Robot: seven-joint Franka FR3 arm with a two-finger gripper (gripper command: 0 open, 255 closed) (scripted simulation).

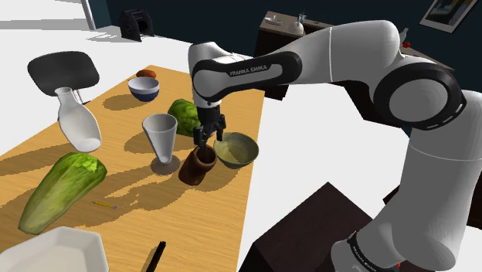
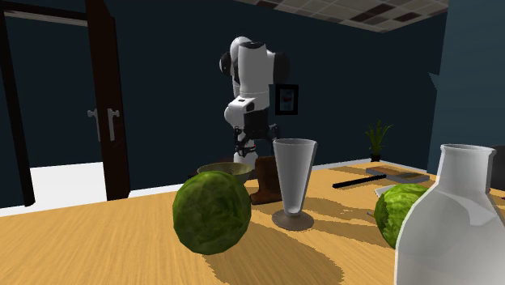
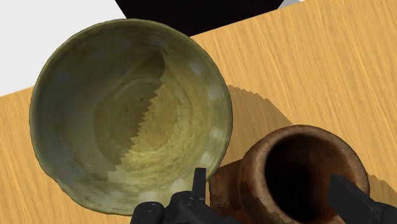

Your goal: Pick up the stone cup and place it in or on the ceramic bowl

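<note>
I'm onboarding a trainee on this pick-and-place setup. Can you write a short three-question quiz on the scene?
1. True or false: the brown cup rests on the wooden table beside the olive-green bowl.
2. The gripper has its fingers: A) apart, either side of the cup; B) shut above the bowl; C) clasping the bowl's rim.
3. In the shoulder view, what white thing stands just left of the cup?
Key: 1 true; 2 A; 3 the white goblet.
</note>
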